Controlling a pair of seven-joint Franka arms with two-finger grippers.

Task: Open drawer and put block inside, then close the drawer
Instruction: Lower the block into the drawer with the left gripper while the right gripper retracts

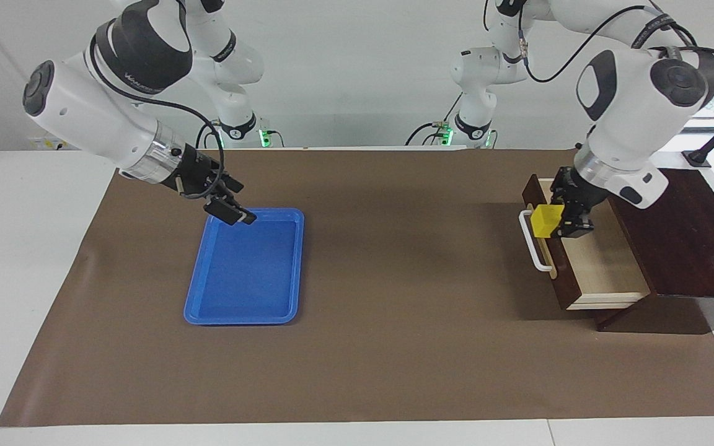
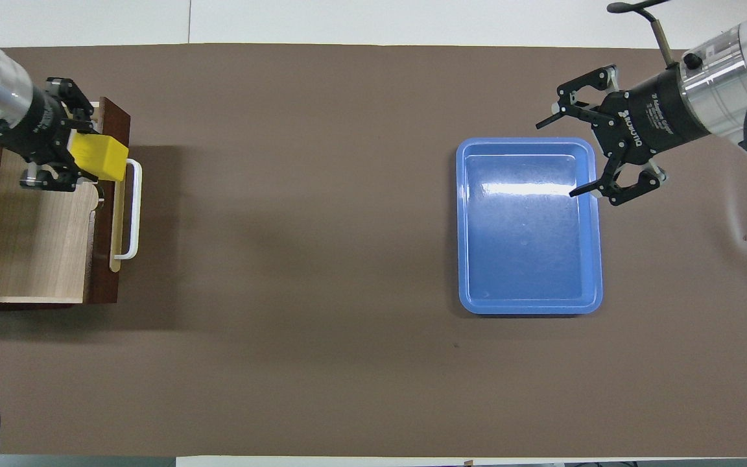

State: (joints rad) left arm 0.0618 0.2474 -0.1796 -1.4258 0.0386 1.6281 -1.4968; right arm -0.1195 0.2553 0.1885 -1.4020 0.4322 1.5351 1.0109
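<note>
Brown paper covers the table (image 1: 357, 347) under both my arms. From the facing view, my left gripper (image 1: 556, 218) is clenched on the block (image 1: 546, 221), held up over the pulled-out drawer (image 1: 602, 266) just inside its front panel; the drawer's long axis runs out of the dark box (image 1: 691, 241) toward the table's middle, handle (image 1: 533, 241) leading. My right gripper (image 1: 233, 212) is moving over the blue tray's (image 1: 242, 316) rim. From overhead, that gripper (image 2: 597, 159) shows its fingers (image 2: 581, 191) spread wide, released, which the facing view hides; the block (image 2: 98, 157) sits between my left gripper's (image 2: 62, 152) fingers above the pale interior (image 2: 36, 253), beside the handle (image 2: 132, 211).
</note>
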